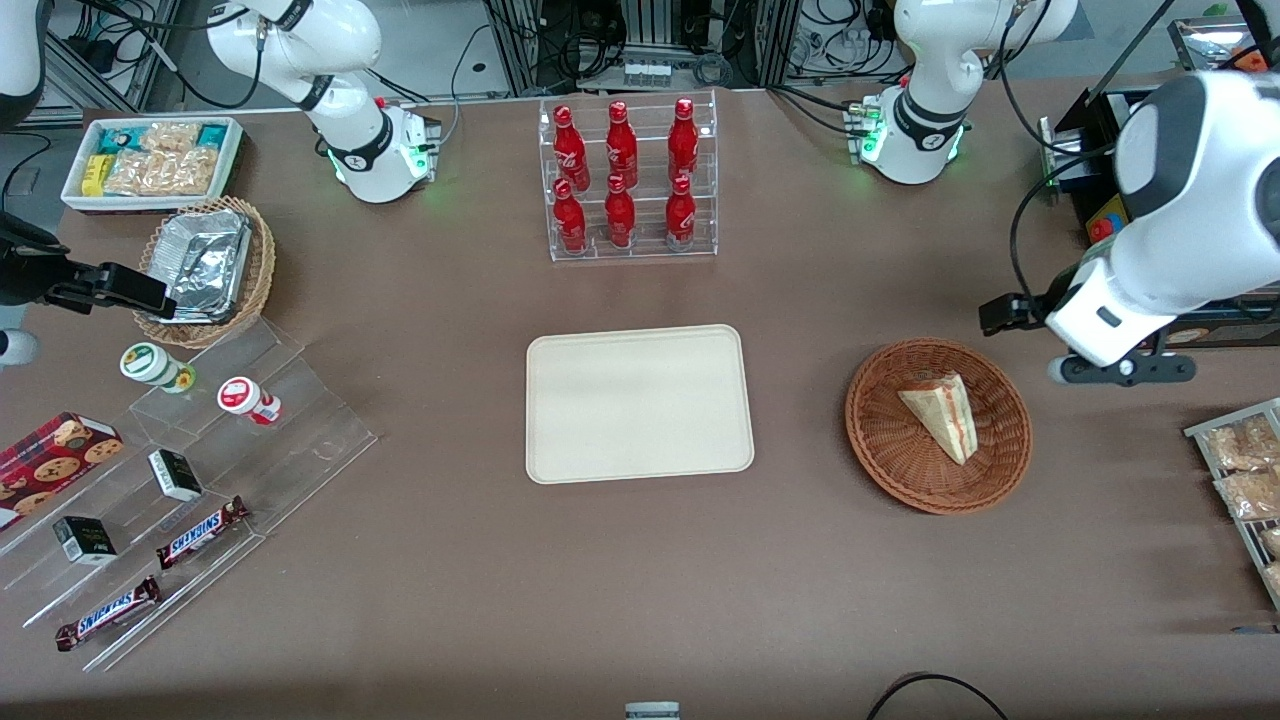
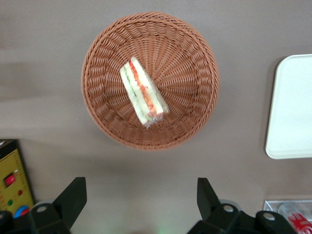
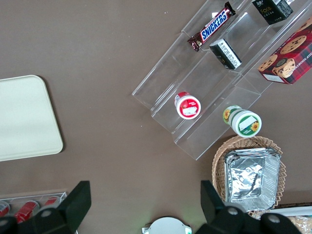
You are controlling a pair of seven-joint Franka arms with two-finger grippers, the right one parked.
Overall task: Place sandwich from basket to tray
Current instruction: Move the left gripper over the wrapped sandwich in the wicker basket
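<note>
The sandwich [image 1: 945, 412], a pale wedge with red and green filling, lies in the round reddish-brown basket [image 1: 880, 440] toward the working arm's end of the table. The cream tray [image 1: 640, 403] sits bare at the table's middle, beside the basket. My left gripper [image 1: 1008, 312] hangs high above the table, just farther from the front camera than the basket. In the left wrist view the gripper [image 2: 140, 195] is open with nothing between its fingers. The sandwich [image 2: 143, 92] in the basket [image 2: 195, 73] lies well below, and the tray's edge [image 2: 292, 107] shows too.
A clear rack of red bottles [image 1: 628, 180] stands farther back than the tray. Toward the parked arm's end are a tan wicker basket of foil trays [image 1: 215, 262], a white snack box [image 1: 150, 160] and acrylic steps with snacks [image 1: 190, 470]. Bagged snacks [image 1: 1245, 470] lie at the working arm's end.
</note>
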